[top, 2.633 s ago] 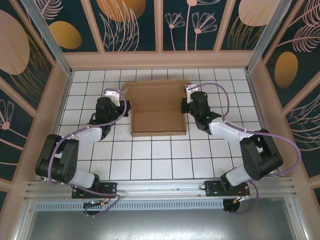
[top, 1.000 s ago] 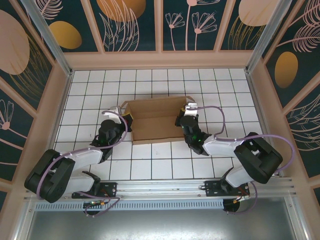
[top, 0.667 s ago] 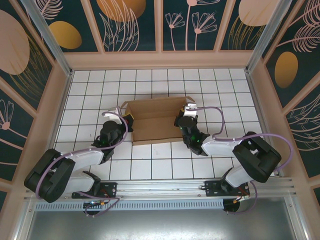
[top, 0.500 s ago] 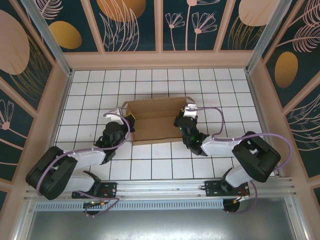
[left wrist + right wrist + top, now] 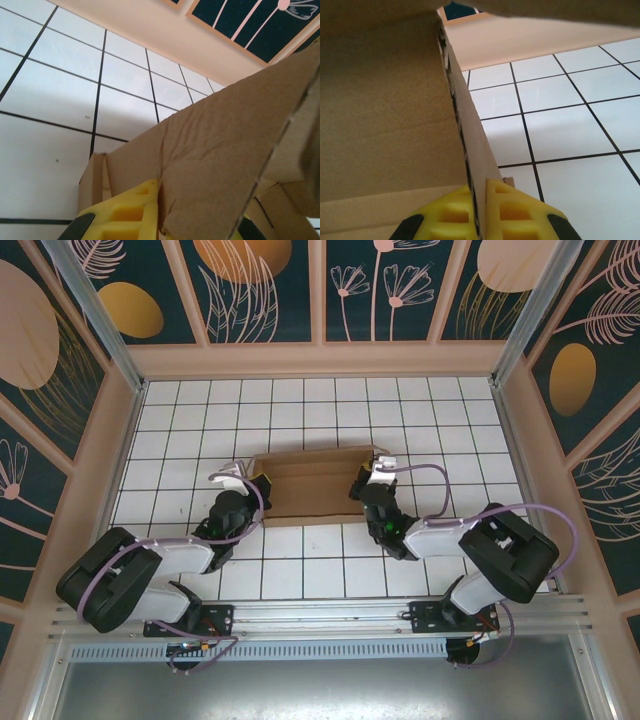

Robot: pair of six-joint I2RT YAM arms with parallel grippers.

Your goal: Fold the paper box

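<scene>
Where the right tool [image 5: 479,200] sits, its yellow pads [image 5: 512,202] are clenched on the upright right end wall of the paper box [image 5: 312,485]. The left tool [image 5: 256,487] stands at the opposite end with a cardboard flap between its fingers [image 5: 130,215]; whether they pinch it I cannot tell. The box lies between both tools, a shallow trough of matte brown creased card. Beneath spreads a white worktop [image 5: 300,570] gridded with black lines, fenced by pale peach boards [image 5: 320,360] and dark teal panels [image 5: 265,300] painted with leaves.
</scene>
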